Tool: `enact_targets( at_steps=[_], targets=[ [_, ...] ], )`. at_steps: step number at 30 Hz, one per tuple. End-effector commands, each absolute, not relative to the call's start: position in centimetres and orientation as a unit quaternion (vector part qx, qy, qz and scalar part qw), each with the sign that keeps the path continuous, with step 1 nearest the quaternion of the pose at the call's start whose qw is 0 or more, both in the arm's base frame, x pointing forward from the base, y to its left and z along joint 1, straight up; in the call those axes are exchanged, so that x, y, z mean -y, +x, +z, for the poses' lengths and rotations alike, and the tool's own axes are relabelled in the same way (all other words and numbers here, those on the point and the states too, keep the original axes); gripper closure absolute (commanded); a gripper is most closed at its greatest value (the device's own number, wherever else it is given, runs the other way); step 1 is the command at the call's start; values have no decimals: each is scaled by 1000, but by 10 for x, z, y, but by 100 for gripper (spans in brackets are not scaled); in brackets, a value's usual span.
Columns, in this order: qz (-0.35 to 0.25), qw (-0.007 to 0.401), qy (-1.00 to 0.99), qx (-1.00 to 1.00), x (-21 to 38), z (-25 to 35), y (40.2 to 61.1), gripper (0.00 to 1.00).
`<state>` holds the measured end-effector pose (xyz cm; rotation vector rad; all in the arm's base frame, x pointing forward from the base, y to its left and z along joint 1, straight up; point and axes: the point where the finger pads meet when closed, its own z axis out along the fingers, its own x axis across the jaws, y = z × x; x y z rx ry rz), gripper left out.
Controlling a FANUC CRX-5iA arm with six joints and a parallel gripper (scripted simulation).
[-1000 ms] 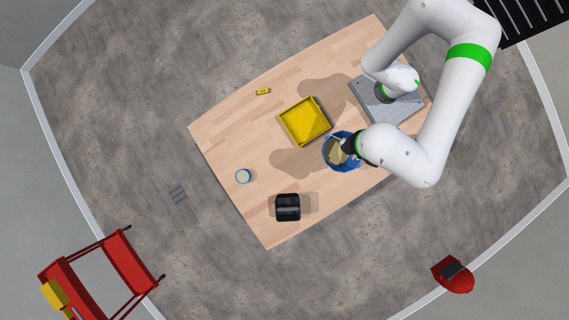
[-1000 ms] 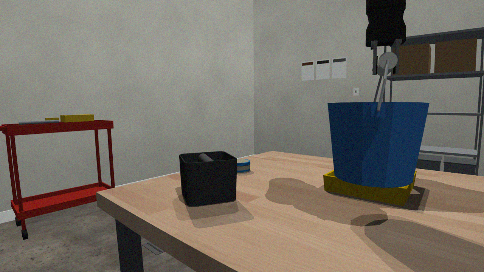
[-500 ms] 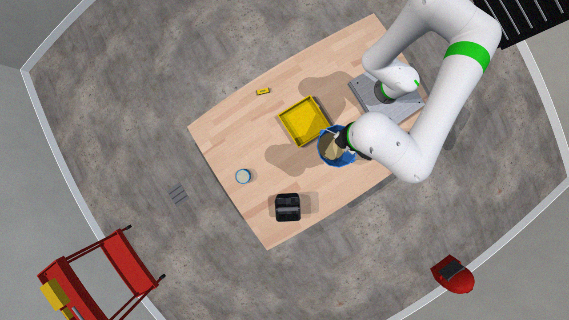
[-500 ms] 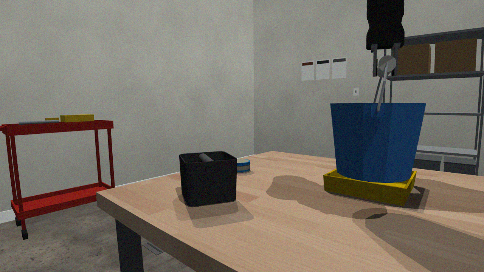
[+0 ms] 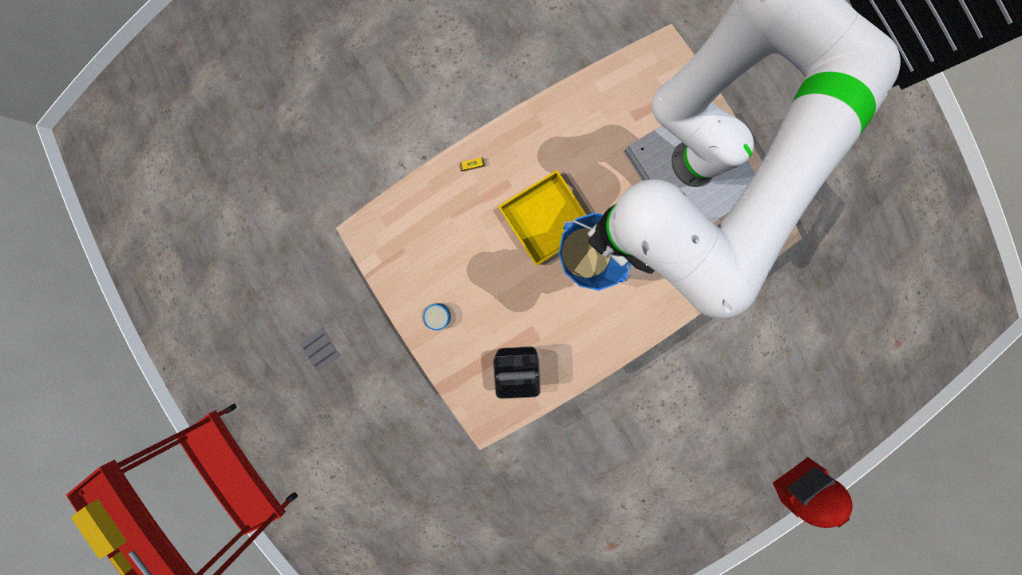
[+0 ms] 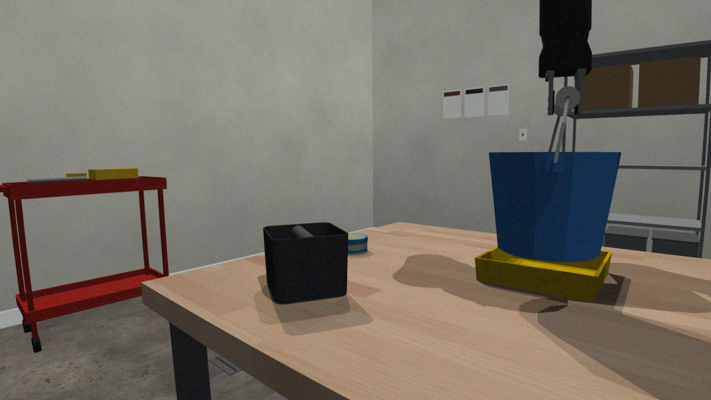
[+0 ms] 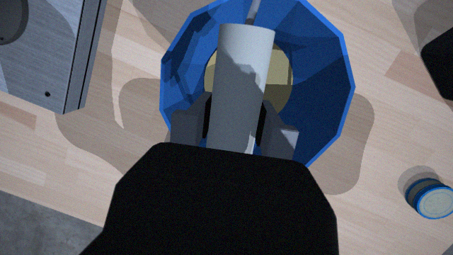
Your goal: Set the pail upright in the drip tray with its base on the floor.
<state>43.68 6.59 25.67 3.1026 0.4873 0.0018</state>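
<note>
The blue pail (image 5: 612, 275) (image 6: 551, 209) (image 7: 318, 92) hangs upright in the air, with a tan round surface (image 5: 585, 251) (image 7: 279, 67) inside at its bottom. My gripper (image 5: 607, 252) (image 6: 564, 106) (image 7: 234, 110) is shut on the pail's grey handle grip (image 6: 567, 94) (image 7: 244, 64). The yellow drip tray (image 5: 532, 211) (image 6: 536, 281) lies flat on the table. In the top view the pail overlaps only the tray's lower right part. In the exterior view its base shows just above and behind the tray's front wall. The tray is hidden in the wrist view.
A black open box (image 5: 516, 387) (image 6: 305, 271) (image 7: 440, 67) and a small blue-rimmed tin (image 5: 436, 315) (image 6: 357, 244) (image 7: 437, 202) stand on the table. A small yellow level (image 5: 472, 164) lies beyond the tray. The grey base plate (image 5: 648, 155) (image 7: 46, 67) is beside the pail.
</note>
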Motion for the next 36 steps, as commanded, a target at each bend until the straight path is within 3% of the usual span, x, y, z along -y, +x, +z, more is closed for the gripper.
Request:
enact_targets(
  at_steps=[1, 36],
  targets=[
    [2, 1, 988, -155, -56, 258, 440, 100],
    [2, 1, 988, -155, 25, 258, 462, 100]
  ],
)
